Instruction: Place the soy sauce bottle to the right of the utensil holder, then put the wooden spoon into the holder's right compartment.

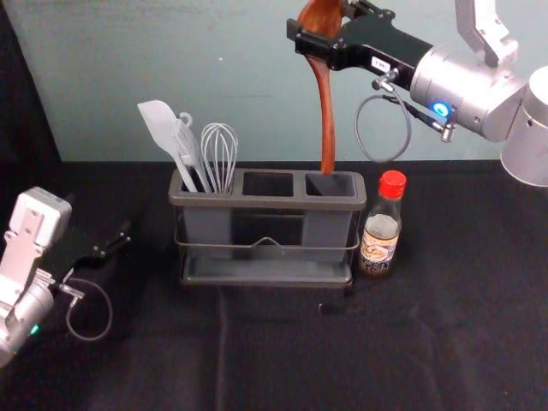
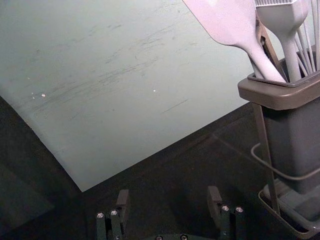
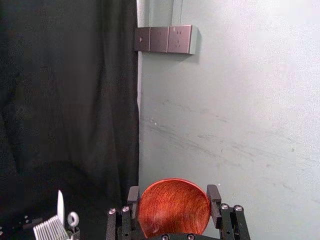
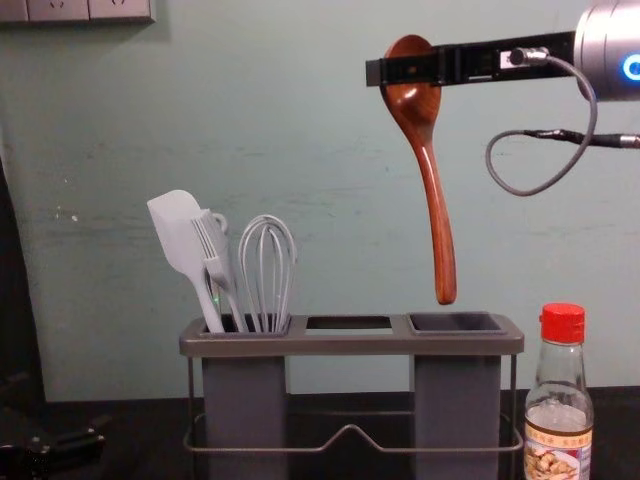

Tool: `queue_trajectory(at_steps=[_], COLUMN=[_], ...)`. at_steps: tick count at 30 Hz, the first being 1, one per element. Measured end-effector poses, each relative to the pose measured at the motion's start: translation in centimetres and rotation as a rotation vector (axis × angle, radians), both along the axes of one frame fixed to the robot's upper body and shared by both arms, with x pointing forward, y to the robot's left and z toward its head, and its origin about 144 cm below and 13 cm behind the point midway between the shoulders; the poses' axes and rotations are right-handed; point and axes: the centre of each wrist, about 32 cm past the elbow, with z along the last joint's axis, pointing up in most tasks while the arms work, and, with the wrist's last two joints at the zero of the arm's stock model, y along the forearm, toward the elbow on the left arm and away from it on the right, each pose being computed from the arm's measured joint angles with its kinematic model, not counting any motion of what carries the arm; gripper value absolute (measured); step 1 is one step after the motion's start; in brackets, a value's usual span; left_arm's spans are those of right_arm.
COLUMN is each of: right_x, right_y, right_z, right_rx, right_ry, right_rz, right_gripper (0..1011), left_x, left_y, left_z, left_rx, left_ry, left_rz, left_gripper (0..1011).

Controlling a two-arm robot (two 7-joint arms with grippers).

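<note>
The utensil holder (image 4: 352,345) stands on the black-covered counter (image 1: 282,368), close to its back edge. The soy sauce bottle (image 1: 381,235), red-capped and upright, is just beside the holder's right end. The wooden spoon (image 4: 440,225) hangs bowl-up, its handle slanting down, the tip above the holder's right compartment and clear of the rim.

The right gripper (image 1: 319,24) is high up above the holder's right part, its fingers parted only by the spoon's bowl, which they grip from both sides. The left gripper (image 1: 125,235) is low over the left part of the counter, beside the holder's left end and apart from it, fingers spread wide around nothing.

In the holder's left compartment are a pale spatula (image 4: 178,232), a tined utensil (image 4: 214,255) and a whisk (image 4: 268,265). A tray (image 1: 265,272) sits in the holder's base.
</note>
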Motion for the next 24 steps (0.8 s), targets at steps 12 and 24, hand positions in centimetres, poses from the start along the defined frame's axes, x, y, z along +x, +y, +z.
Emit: queue_trajectory(at_steps=[12, 24], right_x=[0.0, 0.1], right_y=[0.0, -0.1], right_z=[-1.3, -2.4], right_rx=[-0.021, -0.024], right_ry=[0.017, 0.035], right_rz=[-0.005, -0.001], right_gripper=[836, 836], left_x=[0.0, 0.0], left_y=[0.0, 0.0], left_z=[0.0, 0.0], left_rx=[0.0, 0.0], left_ry=[0.0, 0.0], left_rz=[0.0, 0.0], left_gripper=[1011, 1012])
